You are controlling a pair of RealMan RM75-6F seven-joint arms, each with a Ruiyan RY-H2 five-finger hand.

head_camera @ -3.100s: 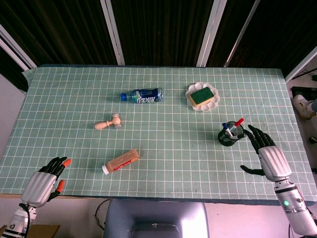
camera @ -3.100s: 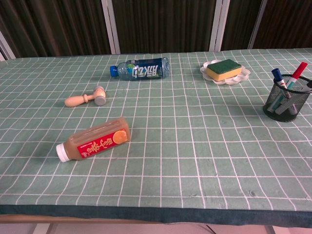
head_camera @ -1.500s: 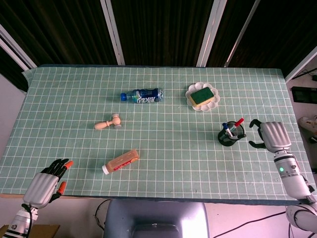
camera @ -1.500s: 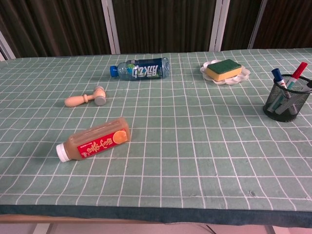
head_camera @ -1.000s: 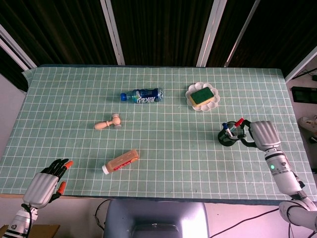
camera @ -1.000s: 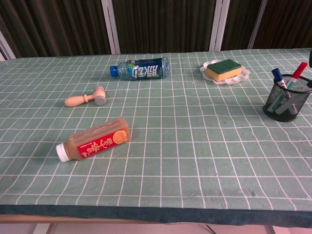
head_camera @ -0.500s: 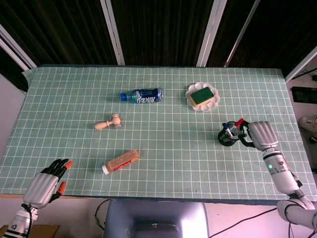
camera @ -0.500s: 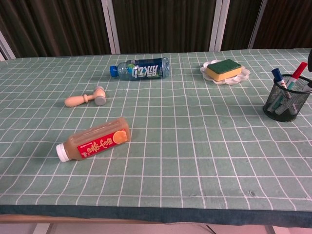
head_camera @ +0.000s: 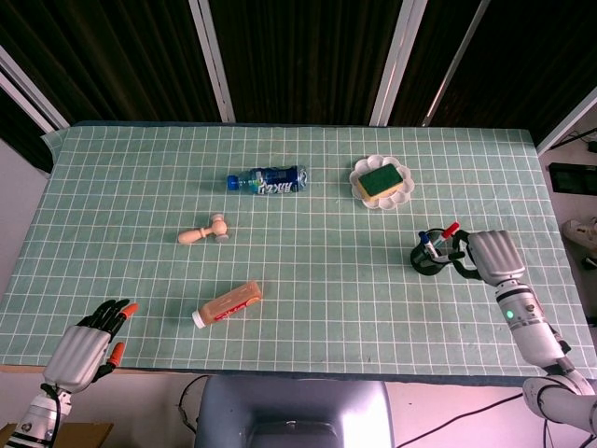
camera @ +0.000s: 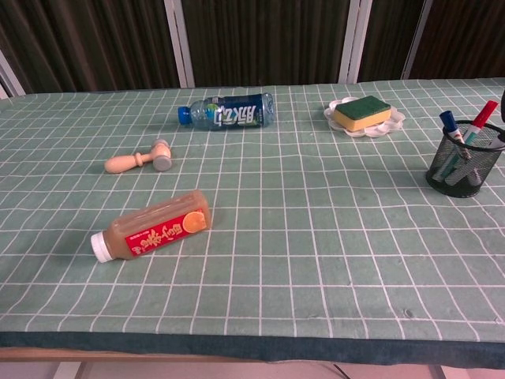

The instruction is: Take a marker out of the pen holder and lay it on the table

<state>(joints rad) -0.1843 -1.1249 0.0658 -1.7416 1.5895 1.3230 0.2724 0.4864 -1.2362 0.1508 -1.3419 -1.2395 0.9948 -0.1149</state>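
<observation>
A black mesh pen holder [head_camera: 433, 257] [camera: 462, 162] stands at the table's right. A red-capped marker [head_camera: 451, 228] [camera: 483, 114] and a blue-capped marker [head_camera: 424, 237] [camera: 448, 120] stick up out of it. My right hand [head_camera: 492, 253] sits just right of the holder, its dark fingers [head_camera: 461, 260] curved and apart at the right rim. I see no marker pinched. In the chest view only a dark fingertip [camera: 501, 136] shows at the frame's edge. My left hand [head_camera: 90, 343] rests at the front left corner with its fingers spread, holding nothing.
A white dish with a green-and-yellow sponge [head_camera: 381, 181] [camera: 363, 112] lies behind the holder. A blue water bottle [head_camera: 267, 179], a small wooden mallet [head_camera: 204, 231] and a brown drink bottle [head_camera: 228, 302] lie further left.
My right hand came up from the front right of the table to the holder's right side, fingers curling toward the rim. It has barely shifted in the last half second. The markers stay put.
</observation>
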